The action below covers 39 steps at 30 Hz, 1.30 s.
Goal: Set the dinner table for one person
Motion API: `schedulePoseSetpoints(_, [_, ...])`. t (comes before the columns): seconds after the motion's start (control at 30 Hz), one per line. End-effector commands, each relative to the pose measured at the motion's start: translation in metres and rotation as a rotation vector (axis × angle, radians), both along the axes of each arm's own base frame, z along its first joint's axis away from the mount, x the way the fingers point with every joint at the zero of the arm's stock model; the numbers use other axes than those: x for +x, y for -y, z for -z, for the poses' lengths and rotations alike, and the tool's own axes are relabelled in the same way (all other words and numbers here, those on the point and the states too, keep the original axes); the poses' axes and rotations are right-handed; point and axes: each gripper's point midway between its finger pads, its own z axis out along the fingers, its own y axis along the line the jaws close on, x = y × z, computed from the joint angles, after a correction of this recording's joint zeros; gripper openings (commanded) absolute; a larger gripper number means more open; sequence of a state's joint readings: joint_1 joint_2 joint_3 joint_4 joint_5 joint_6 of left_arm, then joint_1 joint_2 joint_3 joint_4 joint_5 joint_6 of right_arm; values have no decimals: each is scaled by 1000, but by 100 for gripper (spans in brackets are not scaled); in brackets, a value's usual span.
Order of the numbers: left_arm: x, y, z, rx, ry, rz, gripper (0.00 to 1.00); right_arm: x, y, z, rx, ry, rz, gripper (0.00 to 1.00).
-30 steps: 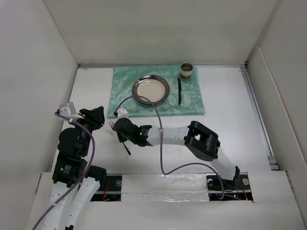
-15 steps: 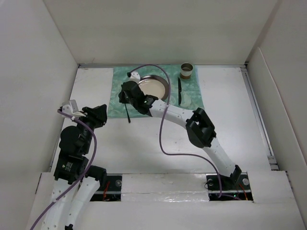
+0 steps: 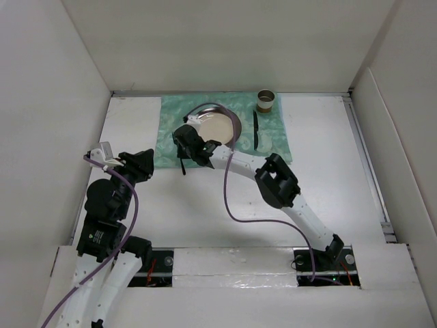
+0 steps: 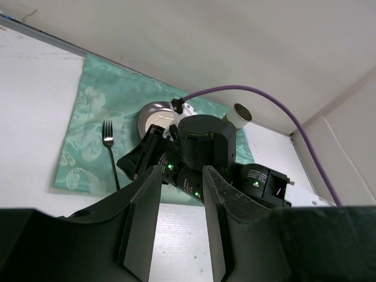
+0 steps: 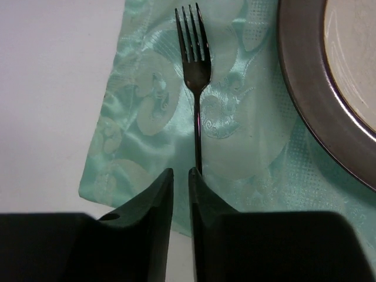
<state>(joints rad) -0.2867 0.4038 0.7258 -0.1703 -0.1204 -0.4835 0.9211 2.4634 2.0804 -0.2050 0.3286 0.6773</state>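
Note:
A fork (image 5: 194, 64) lies flat on the green patterned cloth (image 5: 147, 117), just left of the dark-rimmed plate (image 5: 317, 88), tines pointing to the far side. My right gripper (image 5: 181, 173) hovers over the handle with its jaws a narrow gap apart; the handle runs under the right fingertip, not between the jaws. In the top view the right gripper (image 3: 183, 147) is at the cloth's near left part and the fork (image 3: 182, 164) sticks out toward the dinner table (image 3: 341, 178). My left gripper (image 4: 180, 176) is open and empty over the table's left side.
A black knife (image 3: 255, 130) lies right of the plate (image 3: 218, 128), and a small brown cup (image 3: 265, 101) stands at the cloth's far right corner. White wall panels enclose the table. The right arm's purple cable arcs over the plate.
My right gripper carried the fork from the bare table up onto the cloth beside the plate, then eased slightly back toward the near side. The left arm has barely moved.

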Motion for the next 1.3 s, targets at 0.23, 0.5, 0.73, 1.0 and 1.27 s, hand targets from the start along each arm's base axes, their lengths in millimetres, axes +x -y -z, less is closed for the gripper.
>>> schedulePoseSetpoints(0.23, [1,7,-8,-6,36,35,31,4,0,19,-69,-16,-21,28])
schedulePoseSetpoints(0.5, [-3,6,-11,-13,49,35,31,-1,-4,30,-105,-36,-37,28])
schedulePoseSetpoints(0.73, [-10,4,-20,-25,86,33,31,-3,0,32,-143,-59,-36,25])
schedulePoseSetpoints(1.0, [-18,2,-28,-15,125,38,32,-16,6,33,-216,-55,-15,24])
schedulePoseSetpoints(1.27, [12,5,12,33,-64,1,32,-20,-13,-119,56,177,-195,43])
